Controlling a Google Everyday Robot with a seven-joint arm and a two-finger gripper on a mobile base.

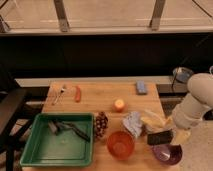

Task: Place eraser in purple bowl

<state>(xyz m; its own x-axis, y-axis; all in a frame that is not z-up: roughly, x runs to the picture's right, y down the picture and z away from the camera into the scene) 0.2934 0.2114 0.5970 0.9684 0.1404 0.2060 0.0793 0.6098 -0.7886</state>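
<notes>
Looks like a robot test lab, wooden table (100,100) of props, green tray (30,150), dark railing behind, gripper (172,136) low right over the table.

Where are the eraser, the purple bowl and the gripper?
eraser (159,137), camera view, middle of its dark side face.
purple bowl (167,154), camera view, inner wall.
gripper (169,135), camera view, at the eraser's right end, above the purple bowl.

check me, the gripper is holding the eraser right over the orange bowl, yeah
Not quite. The camera view shows the gripper holding the eraser to the right of the orange bowl, over the purple bowl's far rim.
</notes>
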